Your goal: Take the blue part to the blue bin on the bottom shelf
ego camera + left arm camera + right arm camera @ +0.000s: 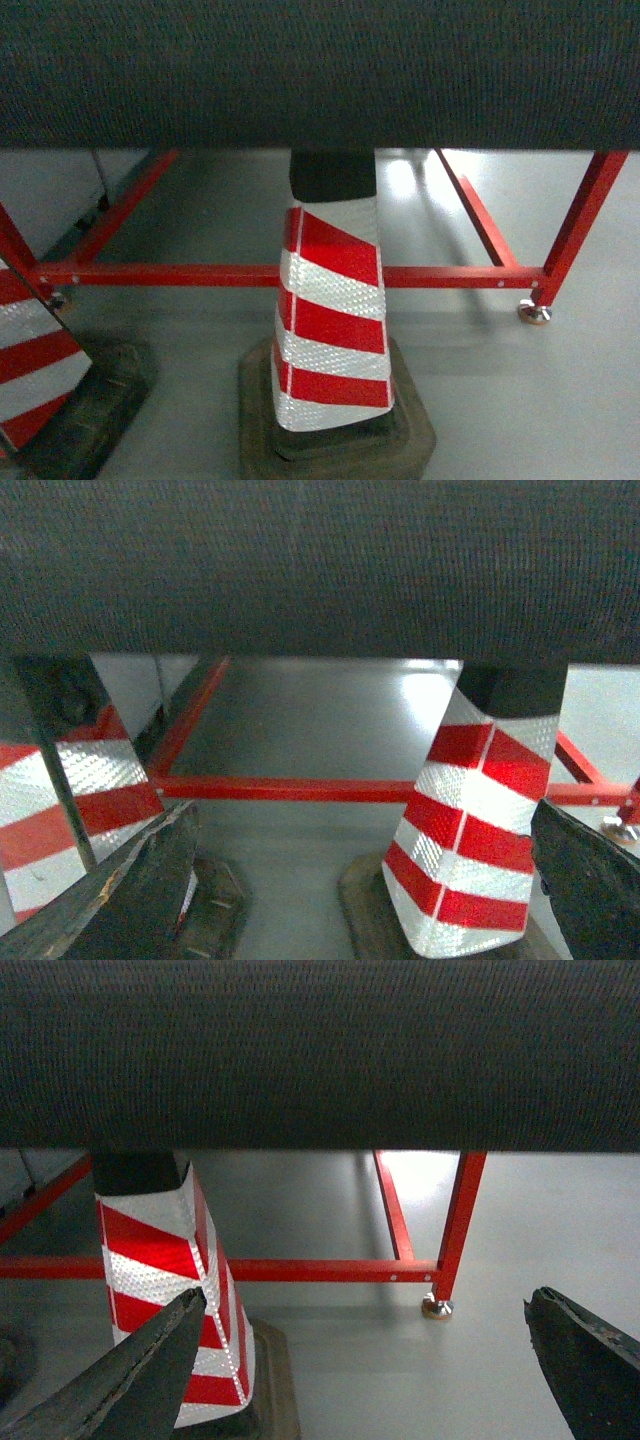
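Grey floor (200,210) fills the background beneath a dark textured slab (320,70) that spans the top of all three views. Beyond both grippers stands a red metal frame (200,275) on a levelling foot (533,313). A red-and-white striped cone (330,320) stands upright ahead. Only the left wrist and head views show a second cone (70,800), off to the left. The left gripper (365,900) and right gripper (365,1370) both have their jaws spread wide, holding nothing. Neither the blue bin, the blue part nor the bottom shelf appears in any view, so their orientation cannot be told.
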